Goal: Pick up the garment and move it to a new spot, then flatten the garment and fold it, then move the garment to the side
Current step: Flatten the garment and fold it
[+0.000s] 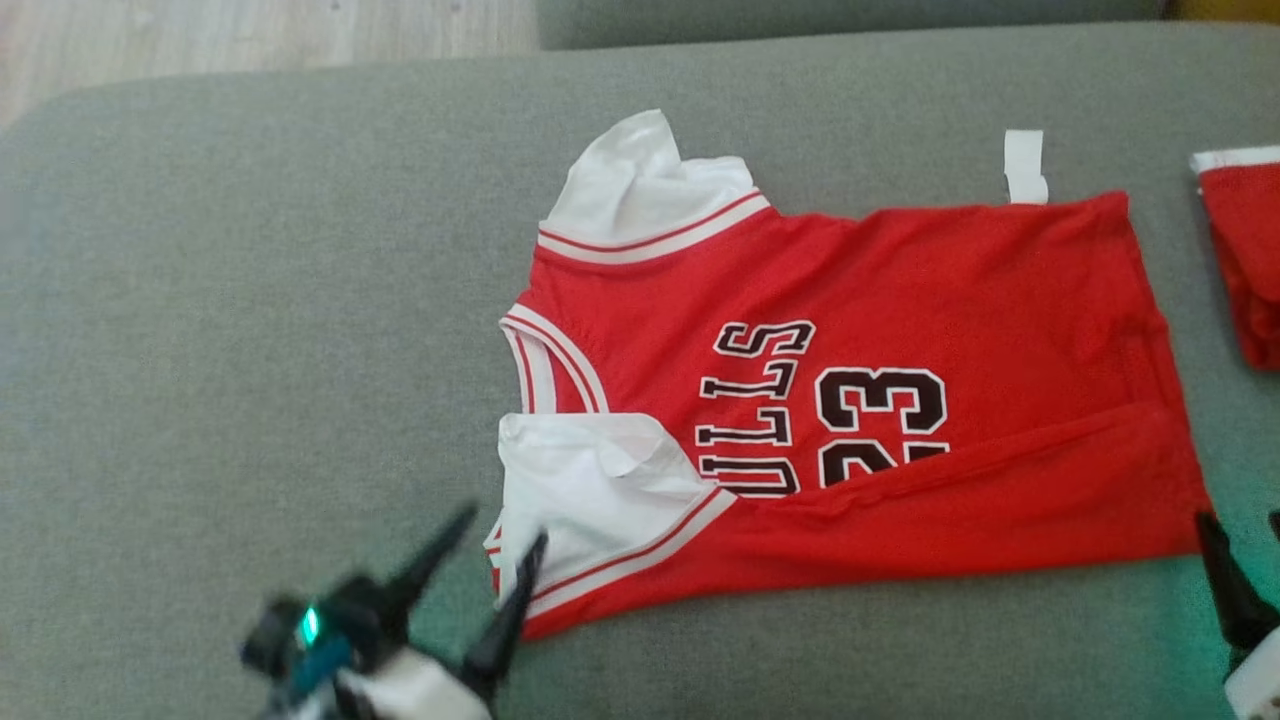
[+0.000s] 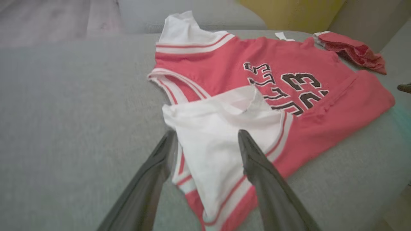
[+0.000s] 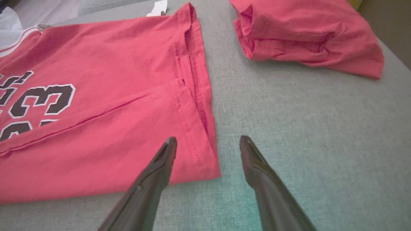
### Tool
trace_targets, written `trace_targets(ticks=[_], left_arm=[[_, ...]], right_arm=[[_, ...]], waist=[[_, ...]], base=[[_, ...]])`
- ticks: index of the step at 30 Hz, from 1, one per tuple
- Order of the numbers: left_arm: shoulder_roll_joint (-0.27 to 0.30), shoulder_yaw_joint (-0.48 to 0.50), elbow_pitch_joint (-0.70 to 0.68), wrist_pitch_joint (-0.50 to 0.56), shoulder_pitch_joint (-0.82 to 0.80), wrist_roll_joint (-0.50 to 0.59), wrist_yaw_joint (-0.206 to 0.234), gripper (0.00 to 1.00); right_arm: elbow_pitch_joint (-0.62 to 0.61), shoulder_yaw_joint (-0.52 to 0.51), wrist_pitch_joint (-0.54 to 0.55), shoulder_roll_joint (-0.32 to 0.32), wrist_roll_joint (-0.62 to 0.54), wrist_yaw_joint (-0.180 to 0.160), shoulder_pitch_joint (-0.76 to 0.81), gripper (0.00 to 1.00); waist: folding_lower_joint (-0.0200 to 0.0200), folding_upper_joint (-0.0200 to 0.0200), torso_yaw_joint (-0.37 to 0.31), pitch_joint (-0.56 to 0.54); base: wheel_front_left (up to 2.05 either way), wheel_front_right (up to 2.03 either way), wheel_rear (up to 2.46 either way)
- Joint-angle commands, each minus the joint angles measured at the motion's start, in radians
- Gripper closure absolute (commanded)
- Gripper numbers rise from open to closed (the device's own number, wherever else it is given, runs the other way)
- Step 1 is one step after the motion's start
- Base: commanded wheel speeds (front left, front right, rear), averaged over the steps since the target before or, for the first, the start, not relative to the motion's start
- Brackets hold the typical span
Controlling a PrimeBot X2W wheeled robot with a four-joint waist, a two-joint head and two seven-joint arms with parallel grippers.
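Observation:
The garment (image 1: 860,330) is a red jersey with white sleeves and black "BULLS 23" lettering, lying flat on the grey cushion with its near long edge folded up over the numbers. My left gripper (image 1: 497,545) is open at the near white sleeve (image 2: 208,141), its fingers spread on either side of the sleeve's edge without pinching it. Over at the jersey's near hem corner (image 3: 199,154), my right gripper (image 3: 208,142) stands open too, one finger above the red cloth and the other above bare cushion.
A second red garment (image 3: 305,35) lies bunched on the cushion to the right of the jersey, also seen at the head view's right edge (image 1: 1245,260). The grey cushion (image 1: 250,300) stretches wide to the left. Wooden floor (image 1: 200,30) shows beyond it.

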Motion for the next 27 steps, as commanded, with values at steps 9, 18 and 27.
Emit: trace_targets(ticks=[9, 18, 27], left_arm=[[0.141, 0.056, -0.051, 0.278, -0.618, 0.018, -0.143, 0.0], [0.197, -0.101, 0.161, 0.626, -1.084, -0.18, -0.161, 0.0], [0.235, -0.205, 0.276, 0.719, -1.249, -0.309, -0.161, 0.0]], right_arm=[[-0.192, 0.002, 0.045, 0.002, -0.045, 0.007, -0.083, 0.0], [-0.218, 0.061, 0.057, 0.023, -0.062, 0.007, -0.18, 0.0], [-0.197, 0.095, 0.04, 0.038, -0.06, 0.007, -0.222, 0.0]], waist=[[0.0001, 0.0, -0.062, 0.175], [0.0001, 0.0, -0.17, 0.293], [0.0001, 0.0, -0.237, 0.339]], base=[[0.0, 0.0, 0.0], [0.0, 0.0, 0.0], [0.0, 0.0, 0.0]])
